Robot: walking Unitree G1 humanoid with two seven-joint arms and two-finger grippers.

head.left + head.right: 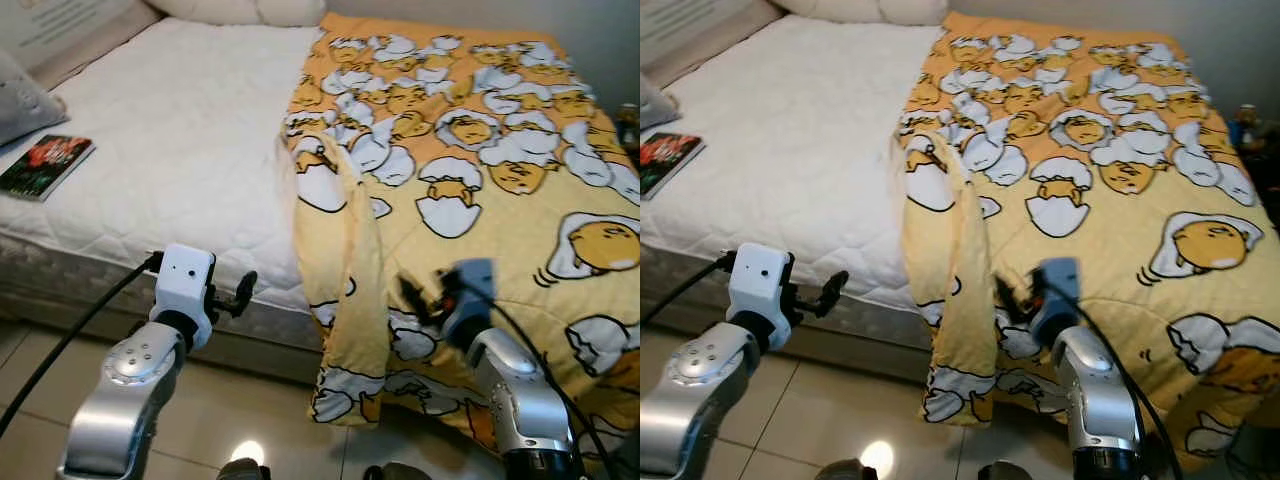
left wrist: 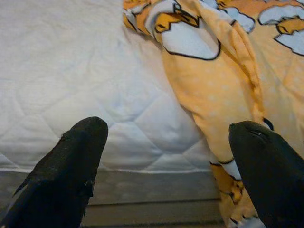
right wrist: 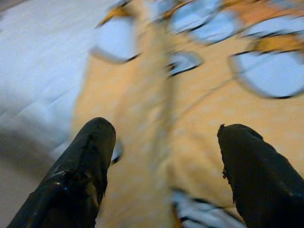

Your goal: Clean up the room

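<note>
A yellow blanket (image 1: 470, 150) printed with egg cartoons covers the right half of the bed. Its bunched edge (image 1: 350, 250) runs down the middle and hangs over the bed's front side toward the floor. The white quilted mattress (image 1: 180, 130) lies bare on the left. My left gripper (image 1: 240, 292) is open in front of the mattress edge, left of the hanging fold; in the left wrist view (image 2: 168, 130) its fingers frame the mattress and the fold. My right gripper (image 1: 415, 295) is open, close against the hanging blanket, blurred in the right wrist view (image 3: 166, 128).
A book (image 1: 45, 165) with a red and dark cover lies near the left edge of the mattress. Pillows (image 1: 20, 100) sit at the far left and at the head of the bed. Tiled floor (image 1: 270, 410) lies below the bed. Small objects (image 1: 1245, 120) stand beyond its right side.
</note>
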